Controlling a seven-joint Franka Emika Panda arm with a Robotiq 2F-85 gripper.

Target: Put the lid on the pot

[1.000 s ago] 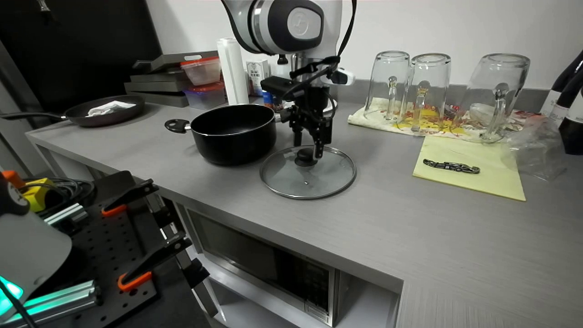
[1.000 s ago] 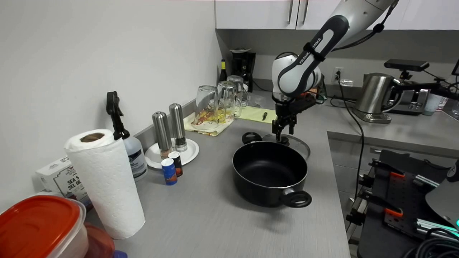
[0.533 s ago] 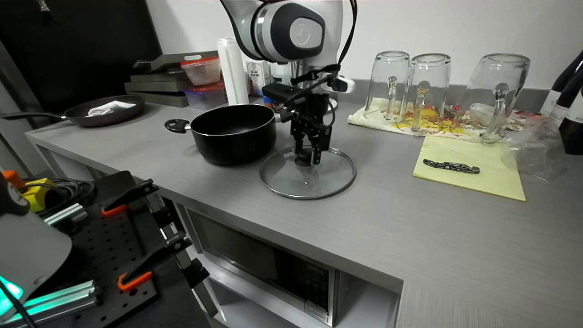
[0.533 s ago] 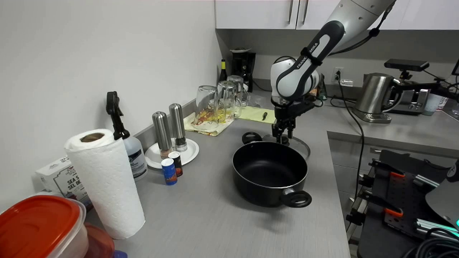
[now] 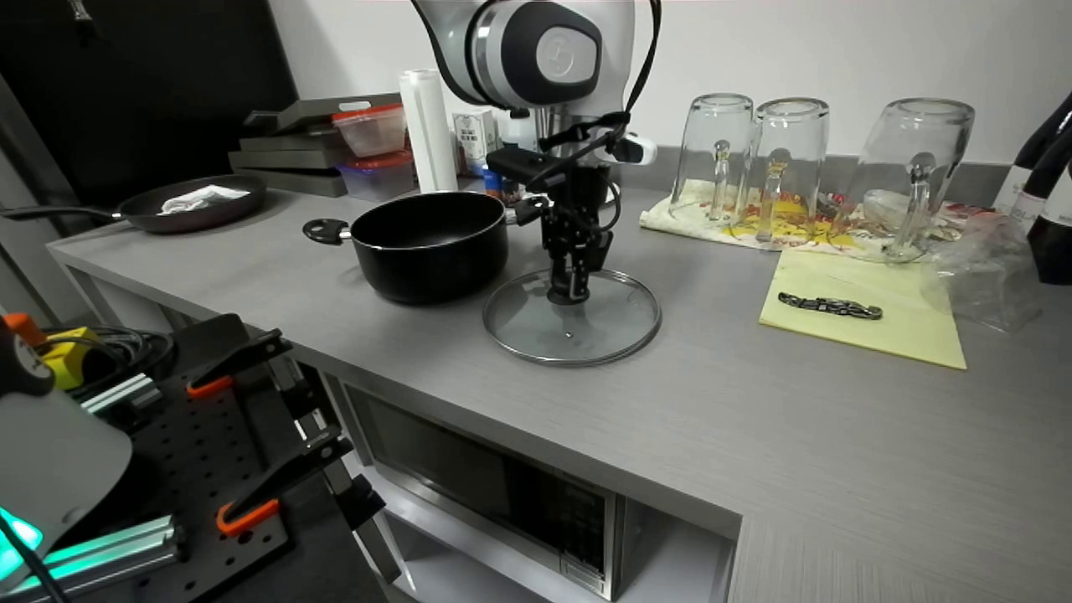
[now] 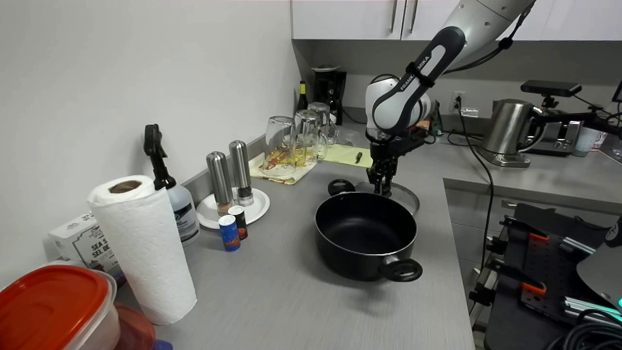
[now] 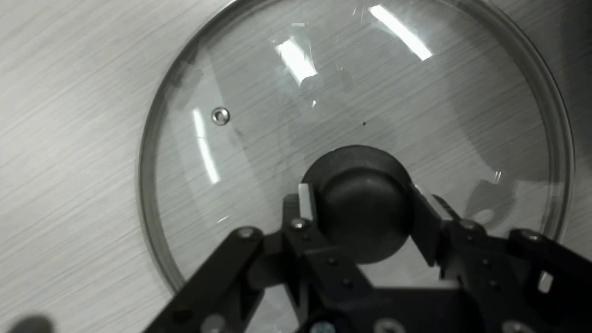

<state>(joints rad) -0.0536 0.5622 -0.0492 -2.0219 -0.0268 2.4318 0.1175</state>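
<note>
About a third through, by my guess: grasp made, placing not done. The black two-fingered tool (image 7: 365,210) is clenched on the round black knob (image 7: 364,215) of the metal-rimmed, round, clear glass lid (image 5: 573,327); in the wrist view both fingers (image 7: 426,229) sit against it, no gap seen. Lid is directly under the tool, flat or nearly so, down at the grey table (image 5: 712,419); can't tell if its edge rests there or is slightly clear. Wide, round, two-handled black cooking pot (image 5: 431,264) stands upright beside the tool, uncovered; its dark inside (image 6: 364,226) looks bare in an exterior view. Lid and pot are just beside each other; touching or apart, can't tell. Left to do, likely: raise lid with the tool past the pot's top, carry it sideways until the tool is centred above the pot, lower, check it seats level all round, let go, back away. Lift looks like the next step. Knob looks smooth, so lid could tilt or slip on the way up; catching the pot's near wall also possible.
</note>
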